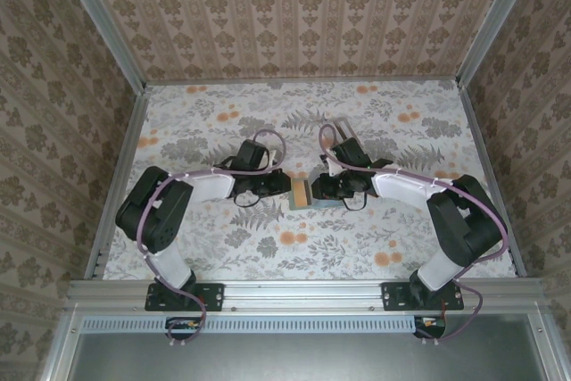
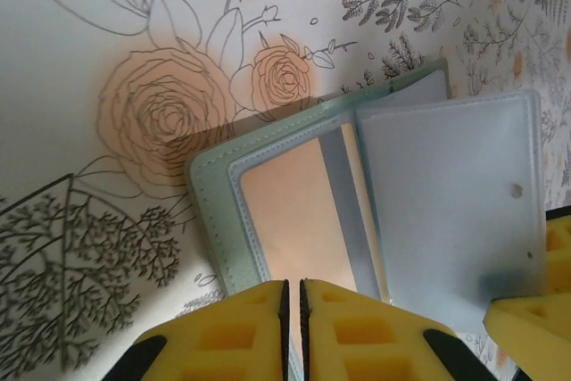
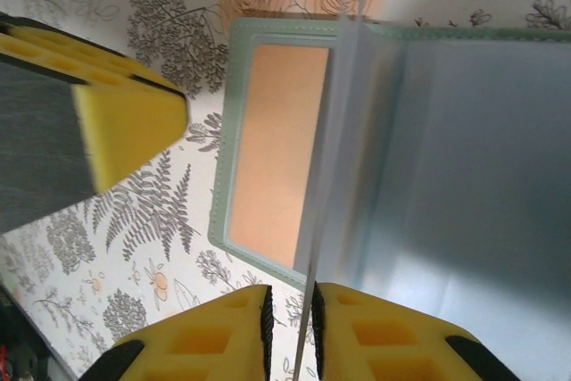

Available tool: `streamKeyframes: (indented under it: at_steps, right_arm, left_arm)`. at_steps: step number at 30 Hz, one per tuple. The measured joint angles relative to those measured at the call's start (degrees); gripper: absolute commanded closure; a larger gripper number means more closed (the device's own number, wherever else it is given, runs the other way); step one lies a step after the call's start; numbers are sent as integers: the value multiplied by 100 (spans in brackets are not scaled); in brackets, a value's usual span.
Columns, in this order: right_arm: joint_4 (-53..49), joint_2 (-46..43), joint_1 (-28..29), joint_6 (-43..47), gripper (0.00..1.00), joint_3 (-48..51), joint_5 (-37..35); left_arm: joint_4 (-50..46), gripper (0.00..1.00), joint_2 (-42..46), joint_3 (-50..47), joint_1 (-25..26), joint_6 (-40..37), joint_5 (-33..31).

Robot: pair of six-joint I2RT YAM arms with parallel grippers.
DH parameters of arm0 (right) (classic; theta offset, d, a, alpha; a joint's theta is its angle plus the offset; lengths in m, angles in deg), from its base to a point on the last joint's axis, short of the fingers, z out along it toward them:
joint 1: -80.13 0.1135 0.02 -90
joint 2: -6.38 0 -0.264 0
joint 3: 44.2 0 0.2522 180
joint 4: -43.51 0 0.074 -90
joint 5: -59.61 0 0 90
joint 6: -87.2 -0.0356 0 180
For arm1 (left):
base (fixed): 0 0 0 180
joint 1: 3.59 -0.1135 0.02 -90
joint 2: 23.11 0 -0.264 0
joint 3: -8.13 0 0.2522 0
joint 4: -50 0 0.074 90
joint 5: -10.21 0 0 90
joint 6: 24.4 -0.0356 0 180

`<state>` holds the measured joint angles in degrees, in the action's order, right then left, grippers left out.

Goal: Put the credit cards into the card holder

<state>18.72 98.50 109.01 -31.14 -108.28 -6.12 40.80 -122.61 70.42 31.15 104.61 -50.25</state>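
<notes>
The green card holder (image 1: 303, 194) lies open on the table between both arms. Its green border (image 2: 210, 198) frames a pocket showing a tan credit card (image 2: 294, 211), and a thin tan strip of the same card (image 2: 361, 211) shows beyond its dark grey stripe. The same card (image 3: 277, 140) appears in the right wrist view. My left gripper (image 2: 293, 287) is slightly open, hovering over the holder's near edge with nothing clearly between its pads. My right gripper (image 3: 291, 296) is slightly open around a thin pale inner leaf (image 3: 332, 176) of the holder, lifted edge-on. The right fingers (image 2: 531, 323) also show at the leaf's corner.
The table (image 1: 268, 122) wears a floral cloth, with patterned walls on three sides. The left arm's yellow fingers (image 3: 125, 122) hang just left of the holder in the right wrist view. Both arms meet at the table's middle.
</notes>
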Motion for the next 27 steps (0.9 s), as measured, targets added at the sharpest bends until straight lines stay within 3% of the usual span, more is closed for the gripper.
streamKeyframes:
  at_steps: [5,8,10,22,27]
  right_arm:
    - [197,-13,-127,-61,81,111,234]
    - [328,-13,-153,-101,67,153,367]
    - [468,-13,-160,-181,66,186,468]
    - [1202,-13,-435,-555,74,422,1008]
    - [1250,35,-452,-592,51,422,1091]
  left_arm:
    - [7,87,-216,177,105,-2,-20]
    - [0,87,-308,214,125,-2,-22]
    - [0,87,-352,240,125,-2,-24]
    - [-22,88,-568,658,254,-2,-37]
    - [-22,88,-710,739,280,-2,-37]
